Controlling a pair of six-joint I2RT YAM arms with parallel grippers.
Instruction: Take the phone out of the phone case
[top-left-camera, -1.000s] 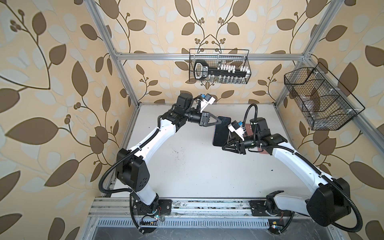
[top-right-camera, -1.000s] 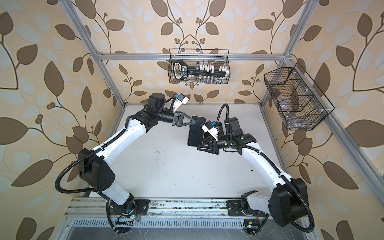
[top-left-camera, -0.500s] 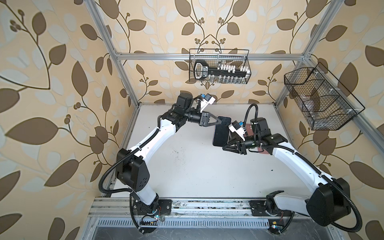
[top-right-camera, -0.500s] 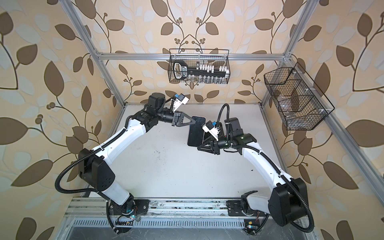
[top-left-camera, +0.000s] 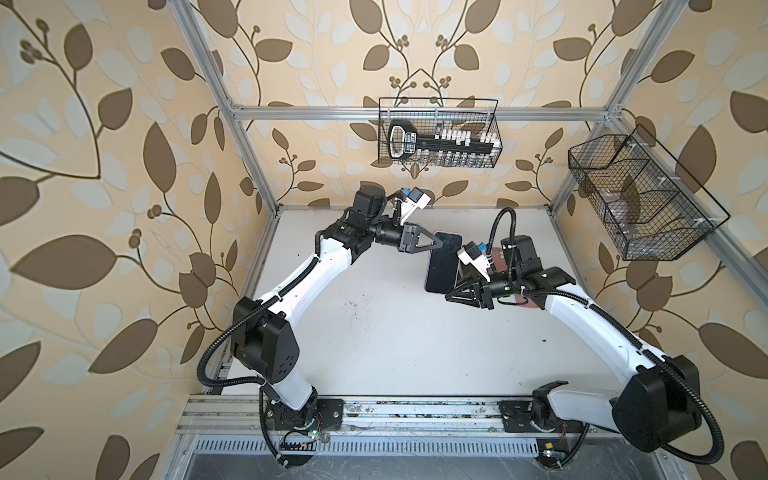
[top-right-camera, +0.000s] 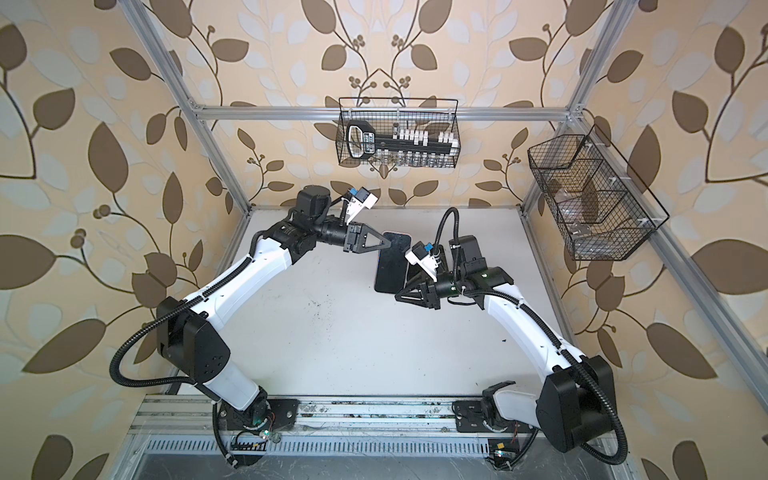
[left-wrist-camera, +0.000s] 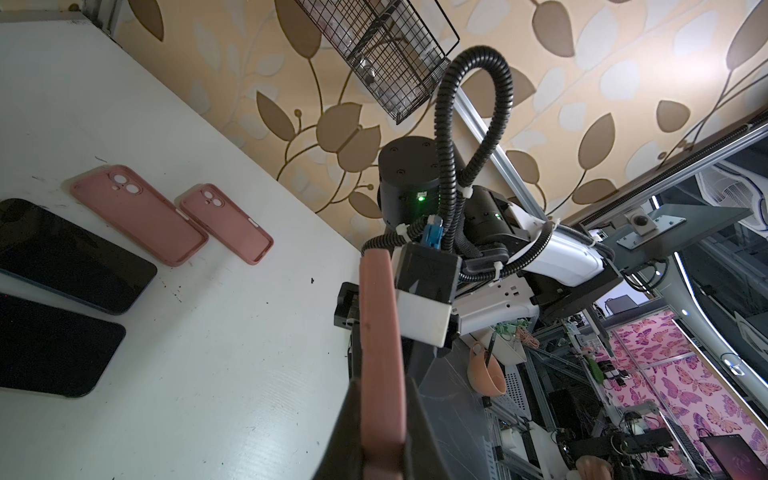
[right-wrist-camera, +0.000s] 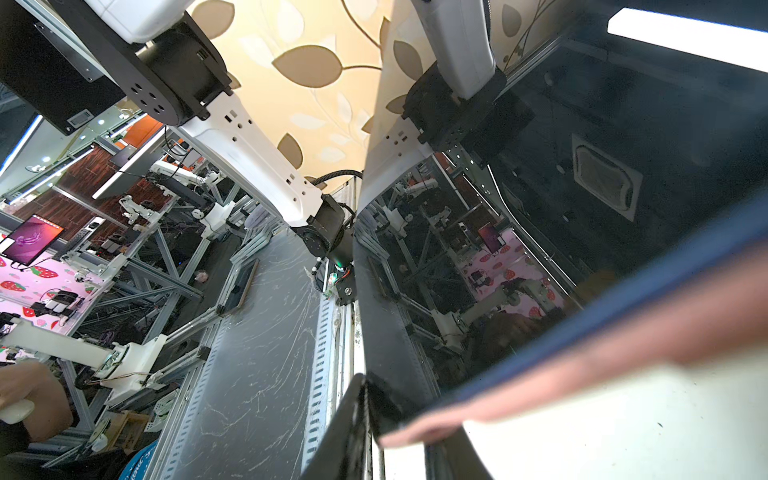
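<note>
My left fingers (left-wrist-camera: 343, 424) are clamped tight on the top edge of the pink phone case (left-wrist-camera: 380, 353). My right fingers (right-wrist-camera: 345, 432) pinch the lower corner of the phone (top-left-camera: 442, 266). It hangs between them, above the surface (top-left-camera: 374, 332). I judge we're mid-peel. Next I pry the case off that corner without dropping either.

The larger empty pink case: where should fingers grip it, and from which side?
Probably the rim wall at its camera-hole end, from above: the larger pink case lies flat, open side up, and that end stands clear of the smaller case and the nearest phone.
</note>
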